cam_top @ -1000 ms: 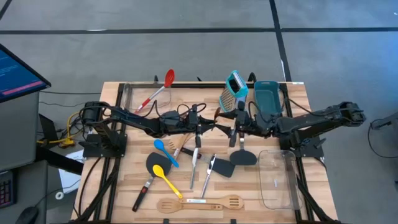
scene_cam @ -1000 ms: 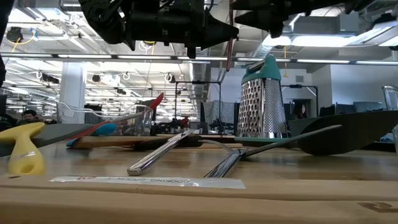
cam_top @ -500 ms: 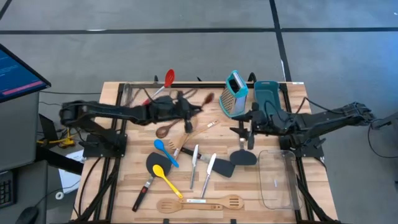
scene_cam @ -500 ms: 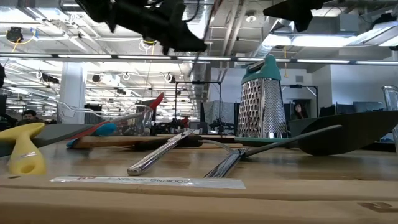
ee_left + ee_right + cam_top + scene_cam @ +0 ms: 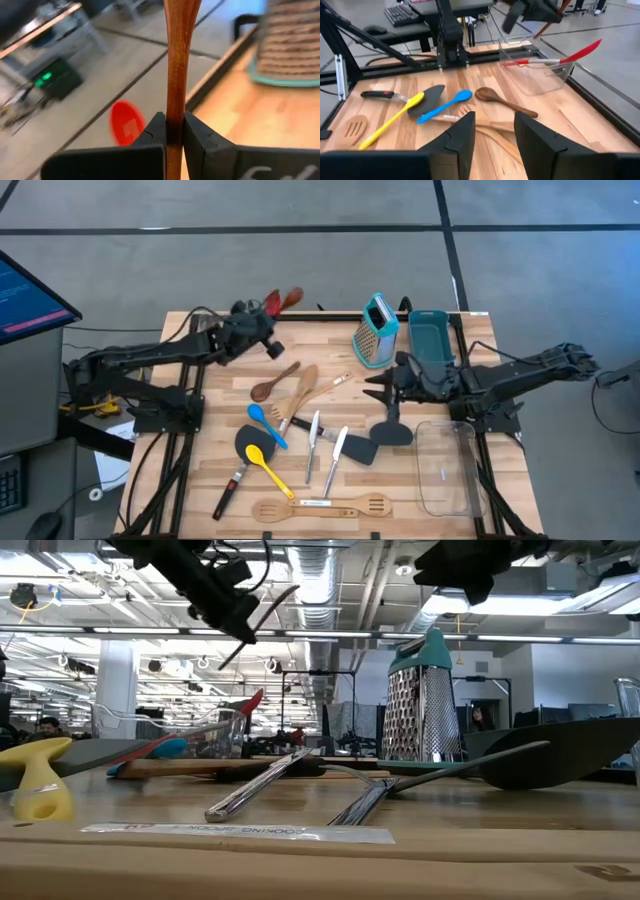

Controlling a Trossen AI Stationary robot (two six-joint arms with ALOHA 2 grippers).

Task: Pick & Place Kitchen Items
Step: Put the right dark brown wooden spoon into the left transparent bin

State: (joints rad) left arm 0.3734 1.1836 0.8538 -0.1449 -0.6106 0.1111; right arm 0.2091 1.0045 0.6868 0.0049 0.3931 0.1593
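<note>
Since moved away: left pincer (image 5: 268, 308) (clamping wooden spoon (image 5: 290, 297)).

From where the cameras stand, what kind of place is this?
Probably a robotics lab in an open industrial hall. Bare ceiling ducts and strip lights hang above, a monitor sits beside the wooden table, and a keyboard rests on a desk beyond.

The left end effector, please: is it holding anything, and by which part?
The left end effector grips a dark wooden spoon by its handle; the right end effector holds nothing.
</note>
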